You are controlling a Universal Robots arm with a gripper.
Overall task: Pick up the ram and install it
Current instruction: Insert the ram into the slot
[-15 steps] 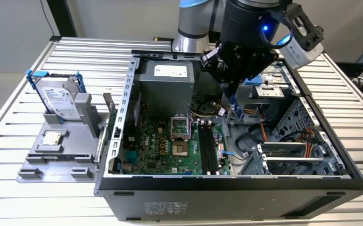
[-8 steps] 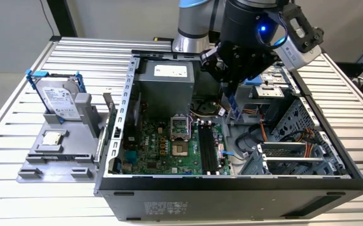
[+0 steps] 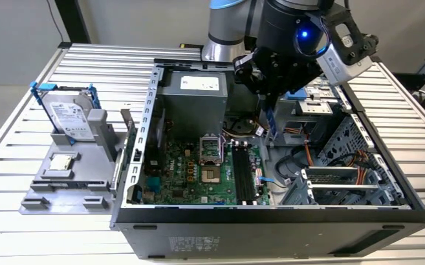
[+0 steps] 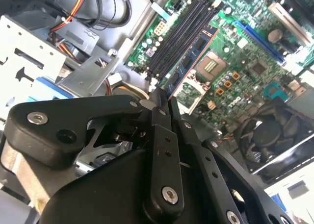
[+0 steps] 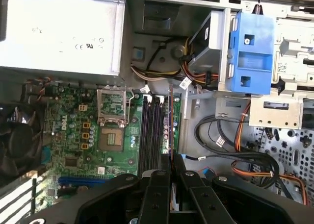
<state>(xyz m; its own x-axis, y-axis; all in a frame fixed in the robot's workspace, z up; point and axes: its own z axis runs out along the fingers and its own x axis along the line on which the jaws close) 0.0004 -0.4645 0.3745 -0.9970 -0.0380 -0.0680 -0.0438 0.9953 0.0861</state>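
Black and clamped tight, the gripper is pinching the ram between its two fingers, and in the exterior view it is hanging over the far half of the open computer case. Under everything, the slatted metal bench is carrying that case, which reaches back almost to the bench's far edge. A grey holder is sitting just beside the case, toward the bench's edge at the exterior view's left. Inside the case, a grey power supply is sitting against the far wall, and the green motherboard is lying flat on the case floor in front of it. On the holder, a silver hard drive in a blue bracket is standing upright, and a small square processor chip is lying flat nearer the bench's near edge. On the motherboard, the black memory slots are running side by side next to the open processor socket. In the second wrist view the ram is showing as a long, thin, flat board, dark blue-green, with a row of small dark chips and a reddish line along one long edge. In the first wrist view it is appearing edge-on, reaching out from the fingertips parallel to the slots, on their side away from the socket. It is not touching a slot.
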